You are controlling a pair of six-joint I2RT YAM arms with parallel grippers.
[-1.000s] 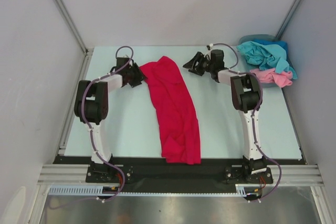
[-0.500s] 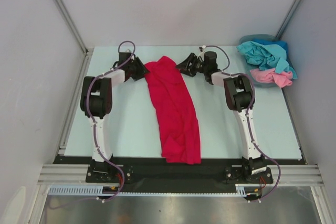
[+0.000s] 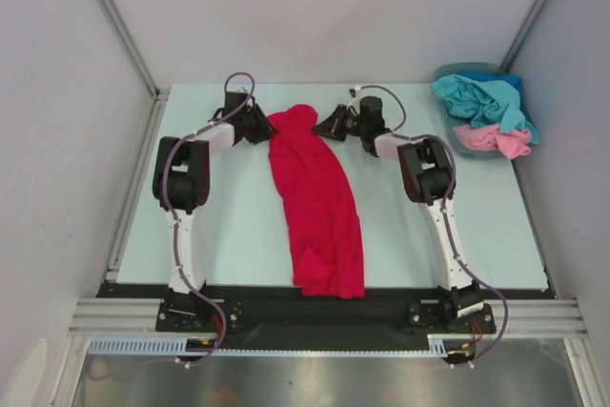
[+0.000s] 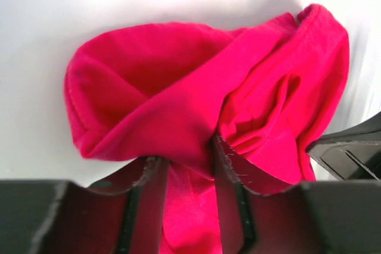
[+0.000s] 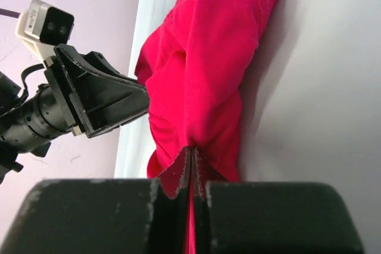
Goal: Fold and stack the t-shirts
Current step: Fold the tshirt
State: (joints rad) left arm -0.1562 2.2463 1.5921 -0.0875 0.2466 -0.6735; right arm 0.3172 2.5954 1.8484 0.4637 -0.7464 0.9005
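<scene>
Pale flat worktop (image 3: 238, 226) carries a crimson red cloth t-shirt (image 3: 315, 197), lying as a long rumpled strip down the middle, far end to near edge. Blue-grey plastic basket (image 3: 467, 71) at far right corner, with a teal-blue t-shirt (image 3: 477, 97) and a light pink t-shirt (image 3: 496, 140) heaped in it. Left pincer (image 4: 184, 153) half closed around a bunched fold at the strip's far end; right pincer (image 5: 191, 159) clamped tight on a thin edge opposite.

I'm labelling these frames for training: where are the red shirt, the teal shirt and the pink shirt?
red shirt (image 3: 319, 207), top view, middle of the long cloth.
teal shirt (image 3: 474, 98), top view, bunched middle of the cloth.
pink shirt (image 3: 496, 140), top view, crumpled middle of the cloth.
</scene>
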